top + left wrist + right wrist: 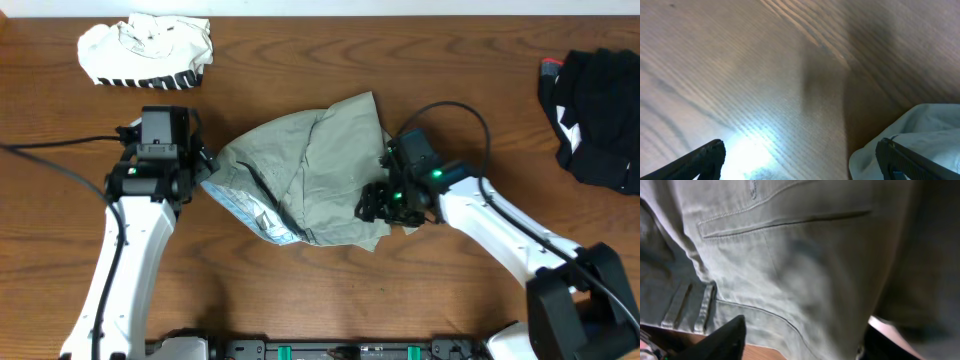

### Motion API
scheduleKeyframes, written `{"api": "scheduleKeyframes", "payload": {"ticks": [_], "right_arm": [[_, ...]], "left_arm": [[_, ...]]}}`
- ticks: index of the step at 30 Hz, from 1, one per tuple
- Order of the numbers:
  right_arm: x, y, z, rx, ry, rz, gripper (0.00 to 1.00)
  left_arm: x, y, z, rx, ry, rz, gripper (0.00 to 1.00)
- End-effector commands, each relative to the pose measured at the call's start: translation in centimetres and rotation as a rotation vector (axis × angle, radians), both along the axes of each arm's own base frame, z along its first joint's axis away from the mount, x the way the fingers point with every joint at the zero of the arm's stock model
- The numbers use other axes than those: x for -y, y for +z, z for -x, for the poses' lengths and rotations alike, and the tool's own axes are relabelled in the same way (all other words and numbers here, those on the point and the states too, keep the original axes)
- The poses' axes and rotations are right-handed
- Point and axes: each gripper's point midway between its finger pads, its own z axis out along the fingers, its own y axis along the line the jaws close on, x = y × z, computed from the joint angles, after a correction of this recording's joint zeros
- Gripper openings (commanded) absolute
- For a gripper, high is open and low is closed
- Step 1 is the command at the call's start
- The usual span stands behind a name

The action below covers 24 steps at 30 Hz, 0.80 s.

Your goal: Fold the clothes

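- At the middle of the wooden table (450,60) lie the khaki shorts (310,170), crumpled, with a paler lining showing along their 7 o'clock edge.
- My left gripper (205,165) sits at the shorts' 9 o'clock edge, just beside the cloth.
- From my left wrist, its jaws stand as wide as they go, with bare wood between them. The shorts' pale edge lies at 4 o'clock, against the right finger (900,160).
- My right gripper (375,205) is over the shorts' 4 o'clock corner.
- From my right wrist, its jaws are parted partway and khaki cloth fills the view beyond them. I cannot tell whether the fingertips touch the cloth.
- That same view shows a welt pocket (785,222) at 12 o'clock and two belt loops (690,305) at 8 o'clock.
- A white garment with black stripes (145,50) lies bunched at the table's 10 o'clock, well apart from the shorts.
- A black garment (595,115) lies heaped at the table's 2 o'clock edge, also well apart.
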Motion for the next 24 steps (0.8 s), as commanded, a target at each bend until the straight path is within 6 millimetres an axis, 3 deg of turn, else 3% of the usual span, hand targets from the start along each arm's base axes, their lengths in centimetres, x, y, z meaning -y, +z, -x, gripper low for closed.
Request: {"api": "scheduleKeyframes", "payload": {"ticks": [1, 5, 7, 14, 18, 24], "right_arm": [[-1.3, -0.4, 0.9, -0.034, 0.009, -0.022, 0.54], [-2.6, 0.1, 0.7, -0.022, 0.012, -0.076, 0.25], [-3.6, 0.8, 0.5, -0.013, 0.029, -0.133, 0.16], [-5.9, 2.6, -1.0, 0.028, 0.02, -0.27, 0.06], [-6.5, 3.2, -1.2, 0.037, 0.025, -0.31, 0.03], [-5.7, 2.8, -1.5, 0.03, 0.001, -0.282, 0.01]], "left_arm": [[0.4, -0.5, -0.6, -0.018, -0.042, 0.011, 0.98], [0.4, -0.9, -0.7, -0.031, -0.044, 0.014, 0.98], [0.8, -1.0, -0.8, -0.032, -0.055, 0.034, 0.98], [3.1, -1.4, -0.9, -0.037, -0.13, 0.15, 0.98], [3.1, -1.5, -0.7, -0.047, -0.142, 0.144, 0.98], [0.1, -1.5, -0.4, -0.052, -0.059, 0.094, 0.98]]}}
